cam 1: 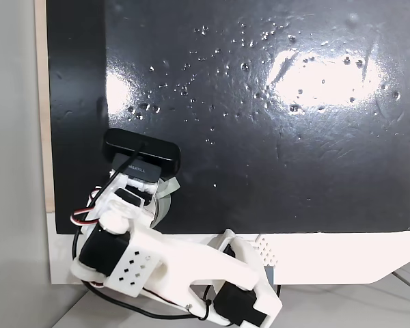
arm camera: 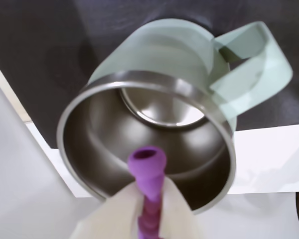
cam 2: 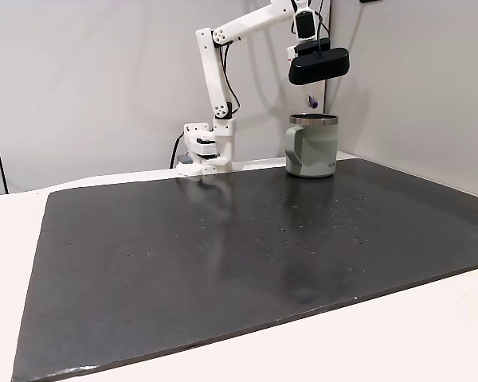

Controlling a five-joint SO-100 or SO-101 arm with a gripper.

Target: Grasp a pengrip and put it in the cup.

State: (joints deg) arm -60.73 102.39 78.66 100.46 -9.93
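The wrist view has my gripper (arm camera: 149,196) shut on the purple ribbed pengrip (arm camera: 147,169), which sticks out from between the white fingers (arm camera: 117,214). It points down over the open mouth of the steel cup (arm camera: 97,134), whose pale green handle (arm camera: 254,64) is at the upper right. From the side, in a fixed view, the pengrip (cam 2: 311,102) hangs from the gripper (cam 2: 310,93) just above the rim of the upright cup (cam 2: 311,147). From above, in a fixed view, the arm's white wrist and gripper cover most of the cup (cam 1: 162,205).
A large black mat (cam 2: 247,247) covers the white table, with small specks scattered on it. The arm's base (cam 2: 207,147) stands at the mat's far edge, left of the cup. A grey wall (cam 2: 414,79) rises close behind and to the right of the cup.
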